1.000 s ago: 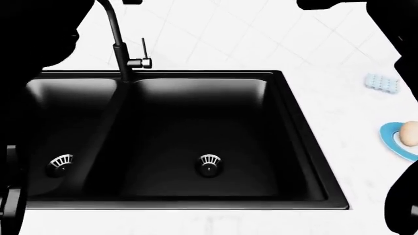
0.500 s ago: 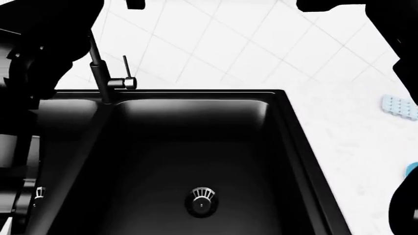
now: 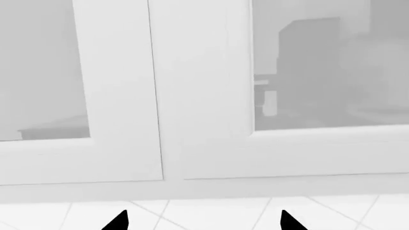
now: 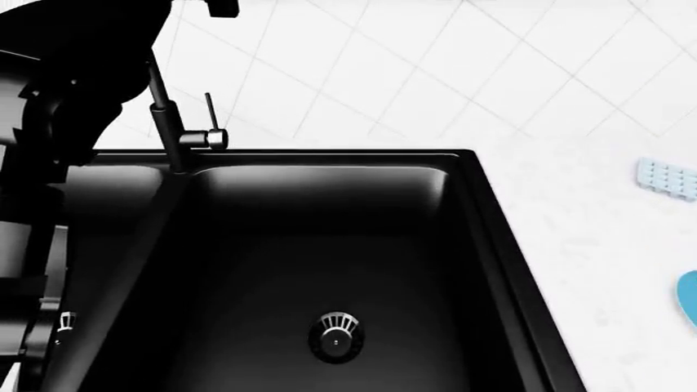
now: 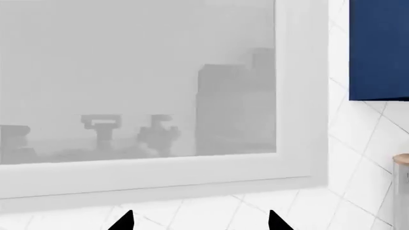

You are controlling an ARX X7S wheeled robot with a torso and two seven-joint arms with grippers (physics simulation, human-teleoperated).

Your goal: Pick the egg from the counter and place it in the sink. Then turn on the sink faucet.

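The black sink fills the head view, with its round metal drain strainer in the near basin. The thin black faucet stands at the sink's back left, and its small lever points up. The egg is out of view. The white counter lies to the right of the sink. My left gripper is open and empty, facing white-framed cabinet glass above the tiled wall. My right gripper is open and empty, also facing a white-framed glass pane. My left arm covers the head view's left side.
A pale blue ridged item lies on the counter at the right. The rim of a blue dish shows at the right edge. A navy blue cabinet hangs beside the pane in the right wrist view. The white diagonal-tiled wall is behind the sink.
The head view has shifted towards the sink, and the egg and most of the blue dish have slid out at the right. My right arm no longer shows in the head view.
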